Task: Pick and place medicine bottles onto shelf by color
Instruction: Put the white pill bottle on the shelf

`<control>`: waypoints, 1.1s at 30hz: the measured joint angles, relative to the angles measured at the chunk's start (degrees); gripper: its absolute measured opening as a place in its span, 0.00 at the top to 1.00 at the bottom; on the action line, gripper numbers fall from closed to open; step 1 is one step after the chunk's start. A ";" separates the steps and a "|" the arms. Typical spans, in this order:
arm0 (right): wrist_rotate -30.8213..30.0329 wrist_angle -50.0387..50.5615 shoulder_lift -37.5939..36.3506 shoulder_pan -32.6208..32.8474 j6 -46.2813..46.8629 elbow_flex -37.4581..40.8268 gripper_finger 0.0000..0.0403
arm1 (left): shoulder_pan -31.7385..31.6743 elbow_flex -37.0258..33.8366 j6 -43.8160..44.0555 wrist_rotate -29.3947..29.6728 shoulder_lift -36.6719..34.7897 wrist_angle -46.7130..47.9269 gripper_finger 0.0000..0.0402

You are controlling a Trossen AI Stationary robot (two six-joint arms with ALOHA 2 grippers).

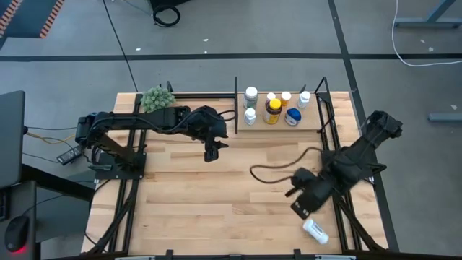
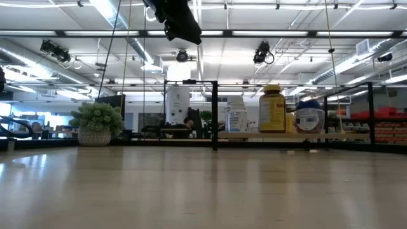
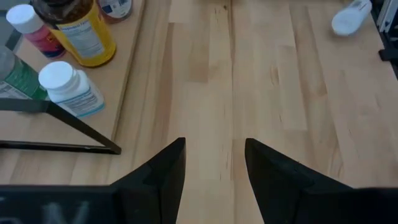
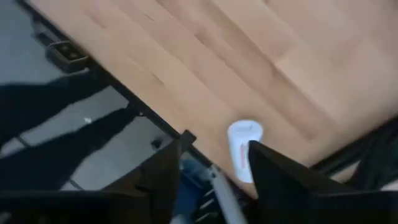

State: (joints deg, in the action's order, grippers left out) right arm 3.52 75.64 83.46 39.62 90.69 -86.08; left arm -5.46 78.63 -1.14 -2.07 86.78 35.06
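At the far left corner of the wooden surface [image 1: 216,202] sits a green plant ball [image 1: 157,97]. Just to its right, the left gripper [image 1: 211,153] hangs above bare planks with its jaws parted and nothing between them; the shelf [image 1: 312,128] lies a little beyond it and off to its right. In the left wrist view the nearest shelf bottles show past the fingers [image 3: 163,171]: a white-capped bottle [image 3: 69,89] at the shelf's near corner, behind the black rod. Along the far edge the shelf carries a cluster of medicine bottles [image 1: 274,108], among them a wide amber bottle with a yellow lid [image 1: 272,110] and a blue-lidded bottle [image 1: 293,116] just beside it, all upright. Farther right and toward the front edge, the right gripper [image 1: 301,208] is well above the surface with its jaws spread and holding nothing. One white bottle [image 1: 315,230] lies on its side just beyond the jaws, near the front right corner, close to the black frame rod; in the right wrist view it [image 4: 242,151] shows in line with the gap between the fingers but beyond their tips.
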 joint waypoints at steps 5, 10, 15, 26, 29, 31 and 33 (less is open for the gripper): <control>-0.65 -6.67 0.07 6.53 15.73 4.19 0.35 | 0.01 0.00 0.27 -1.10 -0.02 -0.18 0.57; -0.27 -16.46 0.15 13.52 28.19 10.32 0.28 | 0.01 0.00 0.02 -1.27 -0.02 -0.83 0.57; 1.92 -22.11 0.24 17.20 29.98 17.07 0.28 | 0.01 0.00 -0.01 -1.31 -0.02 -0.99 0.57; 2.55 -35.80 0.22 20.45 27.68 29.37 0.28 | 0.33 0.00 4.43 -5.59 -0.02 -0.51 0.57; 2.99 -40.31 0.22 22.40 27.33 32.92 0.28 | 1.12 0.00 5.62 -5.73 -0.02 -0.51 0.57; 4.38 -40.30 0.22 23.81 26.94 34.82 0.28 | 1.61 -0.01 6.81 -5.73 -0.02 -0.51 0.57; 4.07 -40.82 0.22 24.75 26.10 36.22 0.27 | 2.19 -0.02 8.32 -5.76 -0.02 -0.56 0.57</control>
State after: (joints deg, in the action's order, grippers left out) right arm 7.59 34.82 83.68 64.37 116.78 -49.87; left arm -3.28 78.61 7.18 -7.82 86.76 34.49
